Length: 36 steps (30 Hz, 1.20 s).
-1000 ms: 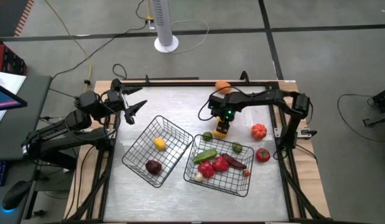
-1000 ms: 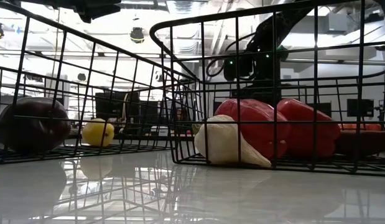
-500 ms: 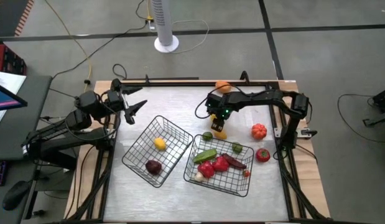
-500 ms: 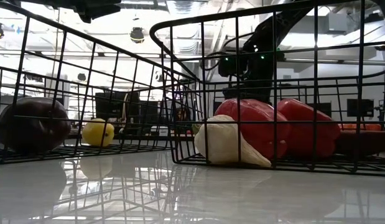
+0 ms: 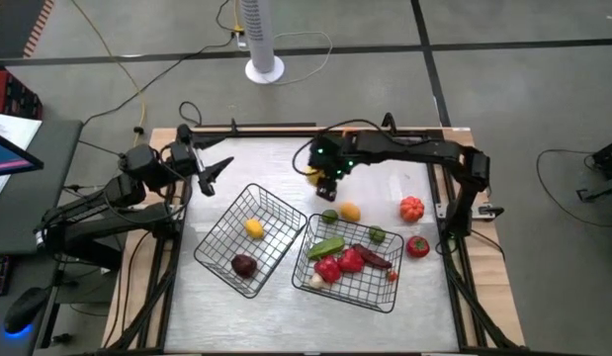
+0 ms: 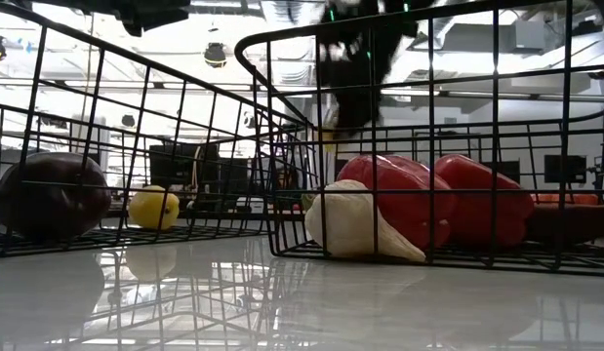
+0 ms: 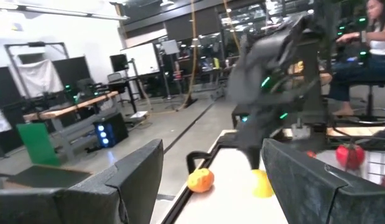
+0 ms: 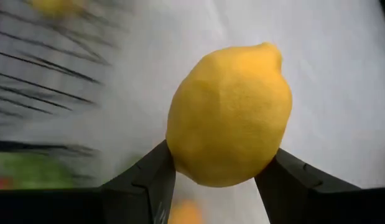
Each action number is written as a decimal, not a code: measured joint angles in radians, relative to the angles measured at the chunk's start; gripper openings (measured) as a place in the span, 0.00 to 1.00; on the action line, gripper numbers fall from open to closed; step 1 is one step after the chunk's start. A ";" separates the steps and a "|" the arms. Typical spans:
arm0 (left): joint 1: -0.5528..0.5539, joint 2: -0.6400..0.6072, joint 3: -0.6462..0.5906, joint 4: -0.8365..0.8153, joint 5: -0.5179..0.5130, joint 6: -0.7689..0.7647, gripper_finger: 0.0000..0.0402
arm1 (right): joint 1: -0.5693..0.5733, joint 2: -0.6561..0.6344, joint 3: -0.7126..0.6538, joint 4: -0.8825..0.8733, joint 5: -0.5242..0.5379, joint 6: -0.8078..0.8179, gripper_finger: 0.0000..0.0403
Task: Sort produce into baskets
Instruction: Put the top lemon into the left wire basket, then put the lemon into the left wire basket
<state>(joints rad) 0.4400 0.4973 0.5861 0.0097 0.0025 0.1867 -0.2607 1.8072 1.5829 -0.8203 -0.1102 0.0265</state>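
Observation:
My right gripper (image 5: pixel 322 179) hangs over the far middle of the table, shut on a yellow lemon (image 8: pixel 226 118). Below it, a small orange-yellow fruit (image 5: pixel 350 211) and a green one (image 5: pixel 329 217) lie on the table by the right basket's far rim. The left wire basket (image 5: pixel 276 208) holds a yellow fruit (image 5: pixel 253 227) and a dark purple one (image 5: pixel 244 265). The right wire basket (image 5: pixel 385 292) holds red, green and white produce. My left gripper (image 5: pixel 213 169) waits open at the far left, with nothing between its fingers. My right gripper pinches the lemon between its two fingers, one finger (image 8: pixel 148 177) on each of its opposite sides (image 8: pixel 180 155). The fingers slant down from above. The lemon is lifted clear of the table.
An orange pumpkin-like fruit (image 5: pixel 411 208) and a red tomato (image 5: pixel 417 246) lie at the table's right, and an orange (image 7: pixel 200 180) lies near the far edge. The two baskets fill the table's middle and near part. A person sits beyond the table (image 7: pixel 372 37).
My right gripper has risen from the table beside the right basket's far rim and gone toward the far left, tipping less steeply. It carries the lemon, now lifted clear. The orange-yellow fruit stays on the table.

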 joint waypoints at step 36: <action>0.000 -0.001 0.002 -0.006 -0.018 -0.035 0.65 | 0.190 0.060 0.233 -0.075 0.142 -0.105 0.77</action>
<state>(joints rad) 0.4400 0.4965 0.5879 0.0035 -0.0153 0.1514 -0.0711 1.8675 1.8154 -0.8951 0.0319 -0.0782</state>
